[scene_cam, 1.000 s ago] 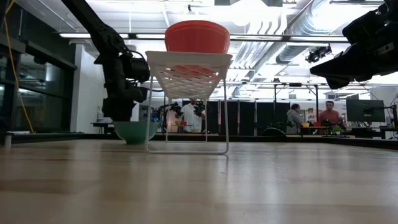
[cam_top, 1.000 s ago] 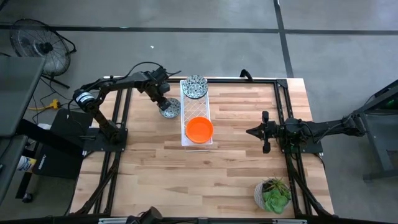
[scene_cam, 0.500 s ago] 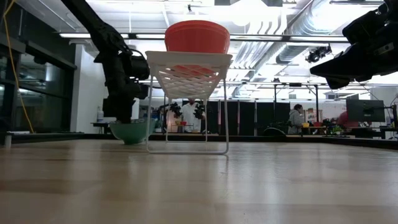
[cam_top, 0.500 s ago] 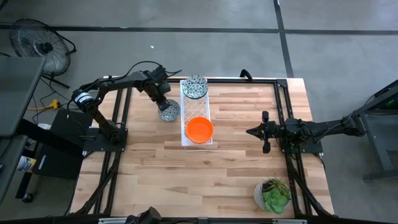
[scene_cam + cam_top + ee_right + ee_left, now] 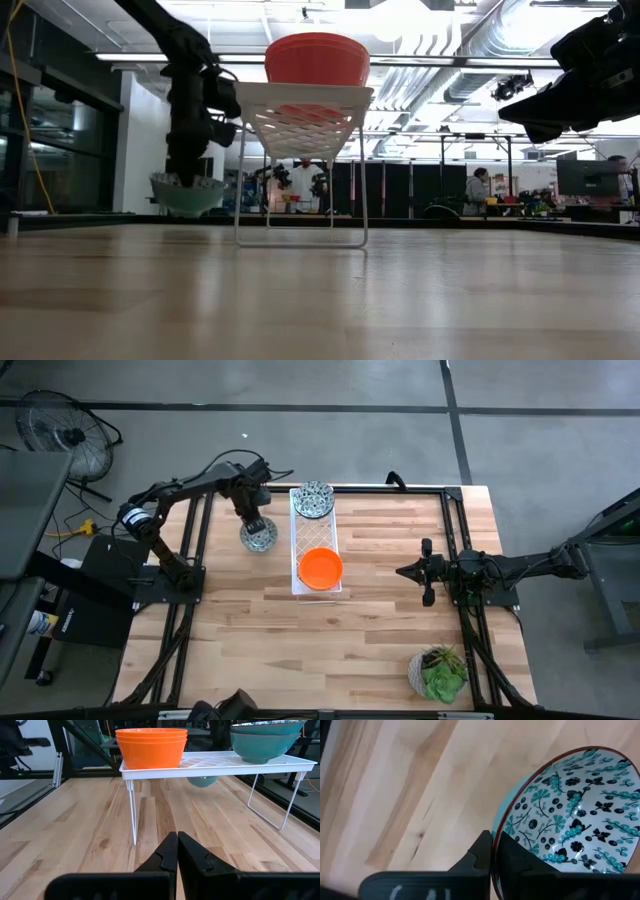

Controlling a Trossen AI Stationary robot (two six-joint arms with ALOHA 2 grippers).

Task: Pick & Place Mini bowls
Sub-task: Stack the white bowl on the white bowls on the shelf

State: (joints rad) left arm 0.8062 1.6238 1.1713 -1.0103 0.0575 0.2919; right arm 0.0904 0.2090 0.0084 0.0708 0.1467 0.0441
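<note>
Rim of the patterned mini bowl (image 5: 259, 536) is being pinched by the left gripper (image 5: 255, 525), one finger inside and one outside the wall, as the left wrist view shows with the rim (image 5: 493, 851) running straight between the dark fingers. In the high view the bowl is sitting in the upper left of the frame, just left of the long white tray (image 5: 304, 530), and the low view is showing it hanging a little clear of the wooden table (image 5: 320, 290), beside the tray's wire legs at left of centre. So the bowl is lying directly under the gripper, and the tray top is lying to the right of it and higher; my guess is that the coming move is calling for a lift above the tray's edge before any sideways travel. The left arm is far nearer than the right.

The bowl is looking whitish inside with a dense teal and dark floral print, a thin dark rim and a pale green outside. On the tray, orange bowls (image 5: 321, 567) are stacked at the lower end and patterned ones (image 5: 314, 499) at the upper end.

The right gripper (image 5: 408, 572) is waiting at right of centre, fingers closed on nothing
</note>
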